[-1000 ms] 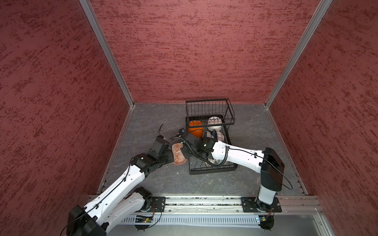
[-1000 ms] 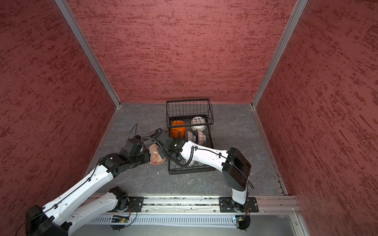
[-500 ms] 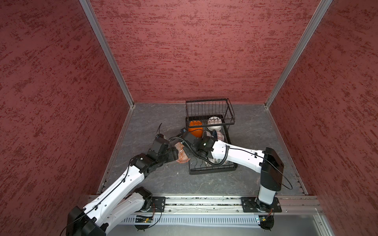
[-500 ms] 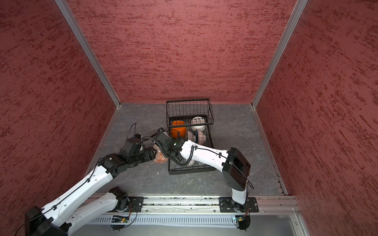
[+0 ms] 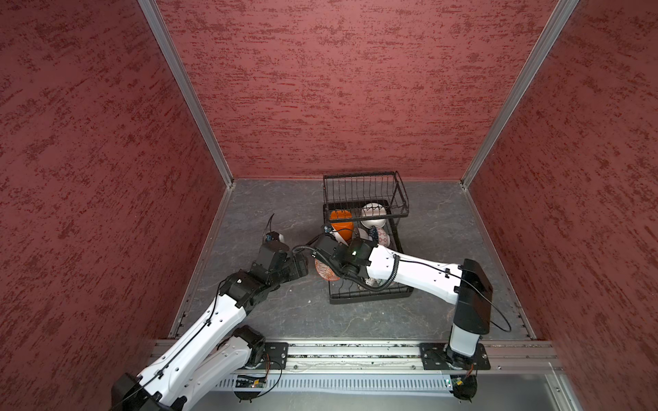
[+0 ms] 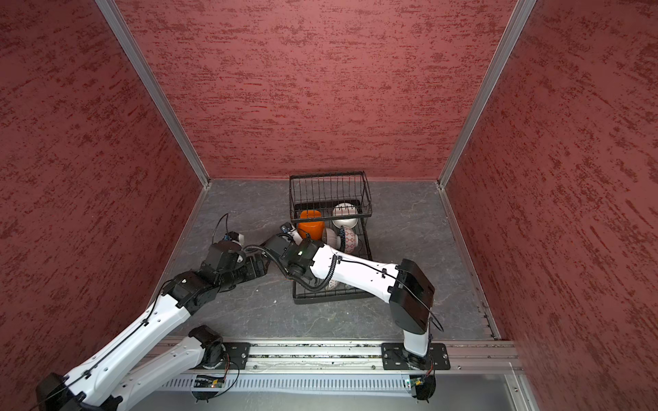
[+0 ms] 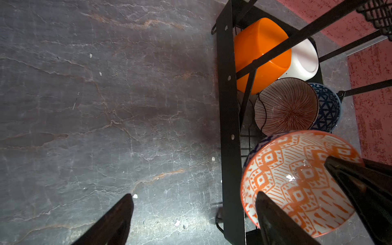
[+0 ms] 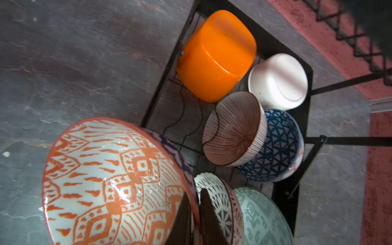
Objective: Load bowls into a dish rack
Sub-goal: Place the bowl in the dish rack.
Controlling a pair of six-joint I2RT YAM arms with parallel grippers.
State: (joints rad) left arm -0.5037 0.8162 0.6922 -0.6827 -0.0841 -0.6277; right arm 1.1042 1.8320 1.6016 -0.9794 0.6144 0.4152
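Black wire two-tier dish rack (image 5: pixel 370 297) is standing on the grey stone-patterned tabletop (image 5: pixel 285 320), with its raised basket (image 5: pixel 365 192) at the far end. The right gripper (image 8: pixel 195 197) is clamping the rim of a white ceramic bowl with an orange diamond pattern (image 8: pixel 110 182), one finger inside and one outside. That bowl is hanging tilted on edge at the rack's side rail nearest the left arm, towards the near end, with its mouth facing that arm. Whether it is touching the rail cannot be told.

The left gripper (image 7: pixel 193 194) is standing wide open and holding nothing, one finger showing in front of the bowl's inside.

Six bowls are sitting in the rack's lower tier:
- A plain orange rounded-square bowl (image 8: pixel 216 55) and a plain white bowl (image 8: pixel 277 80) are lying at the basket end.
- A brown-striped bowl (image 8: pixel 231 131) is resting against a blue-lattice bowl (image 8: pixel 280 146) mid-rack.
- A dark-patterned bowl (image 8: pixel 224 214) is standing beside a pale green patterned bowl (image 8: pixel 261 218), just behind the held one.
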